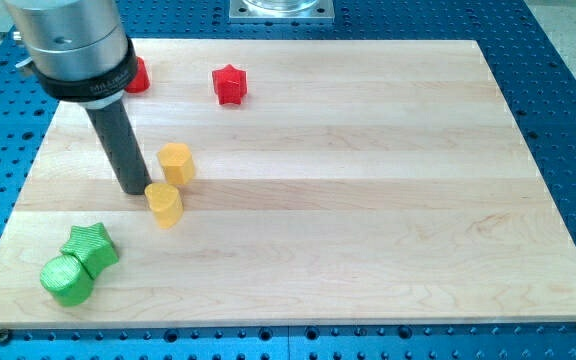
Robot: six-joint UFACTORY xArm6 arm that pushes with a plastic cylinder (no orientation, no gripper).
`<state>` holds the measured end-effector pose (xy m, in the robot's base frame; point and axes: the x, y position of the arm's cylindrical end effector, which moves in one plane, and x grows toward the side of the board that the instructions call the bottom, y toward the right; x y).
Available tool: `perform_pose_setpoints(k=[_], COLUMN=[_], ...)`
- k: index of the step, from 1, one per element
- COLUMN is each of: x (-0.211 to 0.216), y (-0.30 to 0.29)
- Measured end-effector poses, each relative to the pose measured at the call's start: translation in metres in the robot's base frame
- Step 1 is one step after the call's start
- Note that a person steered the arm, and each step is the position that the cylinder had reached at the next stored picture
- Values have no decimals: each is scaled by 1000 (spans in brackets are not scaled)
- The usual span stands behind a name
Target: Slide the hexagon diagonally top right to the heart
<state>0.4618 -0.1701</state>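
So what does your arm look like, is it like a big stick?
Sort of! My arm is a fat silvery-grey cylinder with a black band round its bottom. A straight dark rod sticks out below, round and plain, ending at my tip. I see no cables.

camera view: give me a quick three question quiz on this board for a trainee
1. Fill in: the green star touches another green block near the board's bottom ____ corner.
2. Which block sits just to the view's top right of the yellow heart? A green star, B yellow hexagon, C green block.
3. True or false: my tip is just at the view's left of the yellow heart.
Key: 1 left; 2 B; 3 true.
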Motion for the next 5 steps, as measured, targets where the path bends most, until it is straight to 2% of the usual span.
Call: perform_pose_setpoints(k=[2, 4, 5], x=[-25, -28, -28], y=[-47, 84, 100])
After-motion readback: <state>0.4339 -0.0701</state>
